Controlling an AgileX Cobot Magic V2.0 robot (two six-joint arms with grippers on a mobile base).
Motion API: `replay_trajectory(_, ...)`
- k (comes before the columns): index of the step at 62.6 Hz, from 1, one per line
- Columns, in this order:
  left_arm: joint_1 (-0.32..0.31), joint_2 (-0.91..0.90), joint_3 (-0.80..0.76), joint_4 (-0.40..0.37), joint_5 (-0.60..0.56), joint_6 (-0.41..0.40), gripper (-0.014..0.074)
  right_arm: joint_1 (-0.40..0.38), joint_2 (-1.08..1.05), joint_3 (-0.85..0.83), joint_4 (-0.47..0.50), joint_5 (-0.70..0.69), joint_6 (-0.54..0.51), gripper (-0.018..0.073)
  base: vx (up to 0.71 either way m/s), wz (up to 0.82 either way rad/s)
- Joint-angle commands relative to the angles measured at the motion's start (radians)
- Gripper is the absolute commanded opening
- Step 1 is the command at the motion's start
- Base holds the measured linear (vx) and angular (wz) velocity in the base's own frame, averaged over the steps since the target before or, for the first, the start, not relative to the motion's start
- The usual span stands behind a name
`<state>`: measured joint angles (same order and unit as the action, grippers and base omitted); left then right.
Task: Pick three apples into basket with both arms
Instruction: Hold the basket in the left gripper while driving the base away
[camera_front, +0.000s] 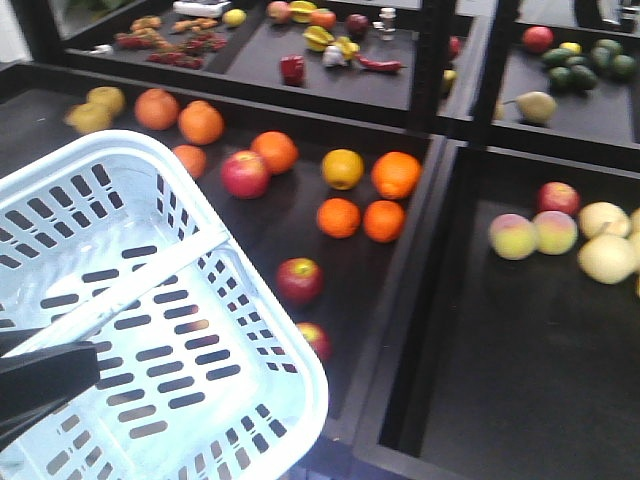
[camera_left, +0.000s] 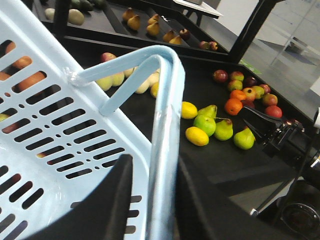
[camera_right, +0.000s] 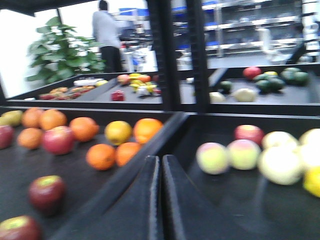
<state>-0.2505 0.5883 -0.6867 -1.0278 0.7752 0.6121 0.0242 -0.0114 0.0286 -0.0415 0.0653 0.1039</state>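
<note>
We hold the pale blue slotted plastic basket (camera_front: 140, 142) over the front left corner of the black fruit tray (camera_front: 270, 235), our left gripper (camera_left: 154, 167) clenched on its flat swing handle (camera_left: 164, 100). Our right gripper (camera_right: 160, 167) is pressed together, grasping nothing. One dark maroon-red apple (camera_front: 299, 280) and a second apple (camera_front: 316, 340) lie on the tray just beside the basket's right rim, toward the front edge

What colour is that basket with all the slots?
Pale blue-white all over; the basket shows best in the exterior front-facing view.
</note>
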Motion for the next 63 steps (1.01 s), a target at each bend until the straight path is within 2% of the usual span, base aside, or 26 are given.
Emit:
replay_trajectory(1, -0.004, -0.002, -0.027, -0.057, -0.052, 0.009, -0.0006, -0.004, -0.012, 0.013, -0.003, -0.075, -0.007, -0.0005, -0.13, 0.54)
replay_trajectory(63, -0.004, -0.002, -0.027, -0.057, -0.052, 0.009, -0.0006, -0.004, -0.012, 0.013, -0.003, -0.075, -0.007, -0.0005, -0.17, 0.66)
